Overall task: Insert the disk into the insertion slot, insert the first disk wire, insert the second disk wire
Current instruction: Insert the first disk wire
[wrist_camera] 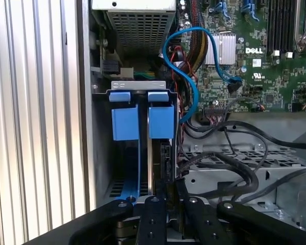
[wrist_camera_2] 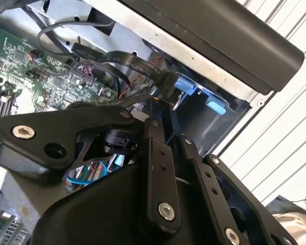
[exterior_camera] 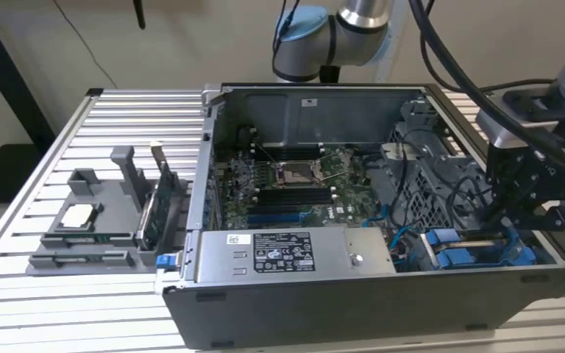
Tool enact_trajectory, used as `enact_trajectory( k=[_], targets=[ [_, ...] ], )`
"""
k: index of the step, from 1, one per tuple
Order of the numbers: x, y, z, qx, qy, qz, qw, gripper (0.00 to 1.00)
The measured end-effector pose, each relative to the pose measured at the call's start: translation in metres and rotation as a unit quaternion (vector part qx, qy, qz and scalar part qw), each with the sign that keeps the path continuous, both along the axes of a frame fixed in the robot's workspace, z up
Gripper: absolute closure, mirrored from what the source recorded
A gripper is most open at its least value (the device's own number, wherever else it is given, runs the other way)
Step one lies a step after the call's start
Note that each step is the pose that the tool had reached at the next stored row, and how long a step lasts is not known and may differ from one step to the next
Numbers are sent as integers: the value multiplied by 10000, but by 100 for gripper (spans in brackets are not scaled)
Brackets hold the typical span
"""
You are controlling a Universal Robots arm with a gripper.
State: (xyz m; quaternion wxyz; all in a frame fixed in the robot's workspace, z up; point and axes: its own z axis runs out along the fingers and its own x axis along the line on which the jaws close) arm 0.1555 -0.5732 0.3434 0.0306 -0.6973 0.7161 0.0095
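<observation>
From where the exterior view looked on, the claw (exterior_camera: 532,213) hung down inside the computer case (exterior_camera: 361,312). It was at the near corner on the exterior view's right, past the grey power supply box (exterior_camera: 293,254). The case sat on a slatted metal surface (exterior_camera: 76,316). On the exterior view's left a grey parts tray (exterior_camera: 91,228) stood well apart from the work. Behind it all were a plain pale wall (exterior_camera: 185,44) and a black post (exterior_camera: 3,73).

In the second wrist view, the fingers (wrist_camera_2: 155,138) were drawn close together on a black wire plug (wrist_camera_2: 166,80), as best I could judge. Its flat cable trailed off above the motherboard (wrist_camera_2: 20,66).

In the first wrist view, the disk (wrist_camera: 160,121) in its blue carrier sat in the insertion slot (wrist_camera: 101,163), with a second blue carrier (wrist_camera: 126,120) just beside it. I'd say the first step was done. The plug was near the disk, but I couldn't tell whether it was seated, so the wiring looked unfinished.
</observation>
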Motion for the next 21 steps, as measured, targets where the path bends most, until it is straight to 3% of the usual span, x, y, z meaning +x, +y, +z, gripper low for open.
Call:
enact_trajectory(
  k=[21],
  targets=[
    [16,-1,-111,33,0,0,10000,81]
  ],
)
